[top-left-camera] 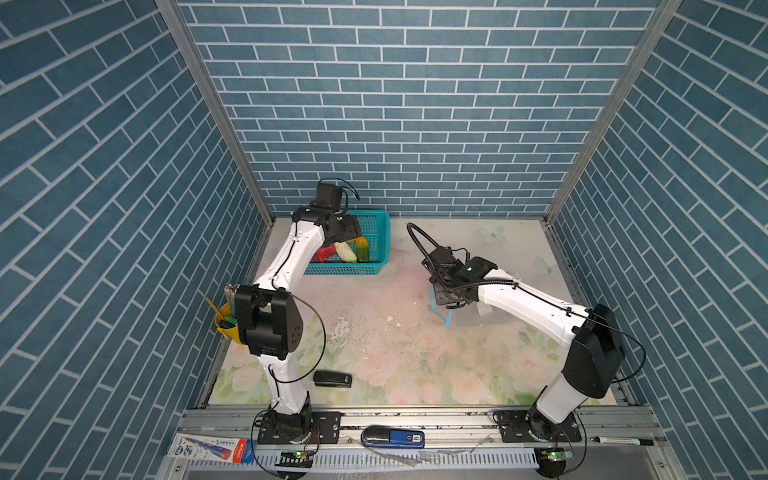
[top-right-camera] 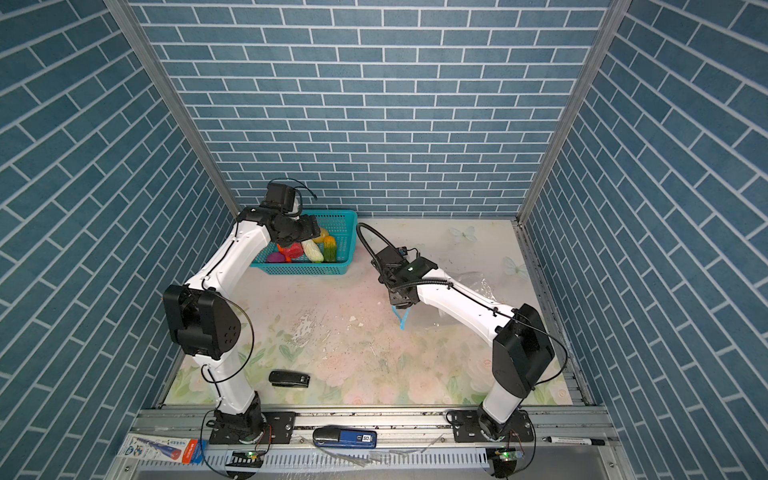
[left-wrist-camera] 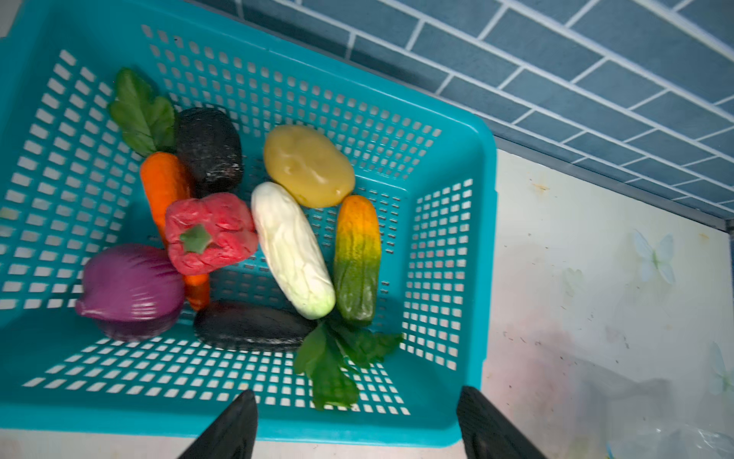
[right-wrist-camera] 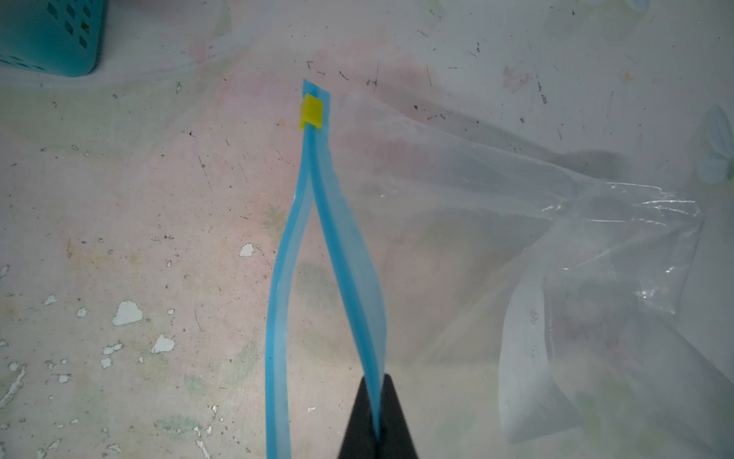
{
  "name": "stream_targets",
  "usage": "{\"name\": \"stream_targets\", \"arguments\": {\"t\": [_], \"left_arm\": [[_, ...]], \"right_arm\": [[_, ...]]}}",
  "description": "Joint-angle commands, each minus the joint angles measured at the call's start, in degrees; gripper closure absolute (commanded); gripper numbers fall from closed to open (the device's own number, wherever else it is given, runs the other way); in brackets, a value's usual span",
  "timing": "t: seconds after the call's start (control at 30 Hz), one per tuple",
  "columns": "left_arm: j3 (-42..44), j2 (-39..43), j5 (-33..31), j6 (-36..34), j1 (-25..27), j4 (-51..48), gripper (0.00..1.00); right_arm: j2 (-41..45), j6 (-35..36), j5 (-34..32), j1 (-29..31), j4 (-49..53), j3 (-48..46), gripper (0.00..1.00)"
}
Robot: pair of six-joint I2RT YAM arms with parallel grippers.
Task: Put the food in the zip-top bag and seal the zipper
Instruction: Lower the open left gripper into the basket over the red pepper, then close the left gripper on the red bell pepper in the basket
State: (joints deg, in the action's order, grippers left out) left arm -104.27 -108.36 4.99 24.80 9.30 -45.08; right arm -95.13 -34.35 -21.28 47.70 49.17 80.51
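Teal mesh plastic forms the basket [left-wrist-camera: 489, 238] at the far left of the desk [right-wrist-camera: 119, 198], and all the food lies inside it: an orange carrot [left-wrist-camera: 163, 186], a red pepper [left-wrist-camera: 214, 234] resting on the carrot, a yellow potato [left-wrist-camera: 308, 165], a white cabbage [left-wrist-camera: 292, 250], a purple onion [left-wrist-camera: 129, 284], a dark eggplant [left-wrist-camera: 250, 326], a green-orange cucumber [left-wrist-camera: 355, 258], and a dark lump [left-wrist-camera: 210, 147] that may be an avocado. The left claw [left-wrist-camera: 357, 401] hangs over the basket's near wall with its fingers spread wide and nothing between them. The clear zip-top bag [right-wrist-camera: 516, 222] lies crumpled on the right side of the desk, well apart from the basket. The right claw [right-wrist-camera: 377, 383] is pinched tight on one lip of the light blue zipper [right-wrist-camera: 278, 298], lifting it off the other lip, so the mouth gapes. The yellow slider [right-wrist-camera: 311, 112] sits at the zipper's far end.
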Motion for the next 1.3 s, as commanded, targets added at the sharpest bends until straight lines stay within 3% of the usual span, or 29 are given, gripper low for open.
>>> {"name": "stream_targets", "arguments": {"t": [0.0, 0.5, 1.27], "left_arm": [[-1.5, -2.6, 0.7, -2.9, -2.2, -3.5, 0.18], [-15.1, -15.6, -0.2, -5.6, -9.2, -11.4, 0.16], [-23.6, -27.1, 1.1, -5.2, -10.5, -14.8, 0.14]], "right_arm": [[0.4, 1.1, 0.4, -0.2, -0.3, 2.0, 1.00], [0.3, 1.4, 1.6, -0.2, -1.9, 0.8, 1.00], [-0.5, 1.8, 3.1, -0.1, -2.4, 1.0, 1.00]]}}
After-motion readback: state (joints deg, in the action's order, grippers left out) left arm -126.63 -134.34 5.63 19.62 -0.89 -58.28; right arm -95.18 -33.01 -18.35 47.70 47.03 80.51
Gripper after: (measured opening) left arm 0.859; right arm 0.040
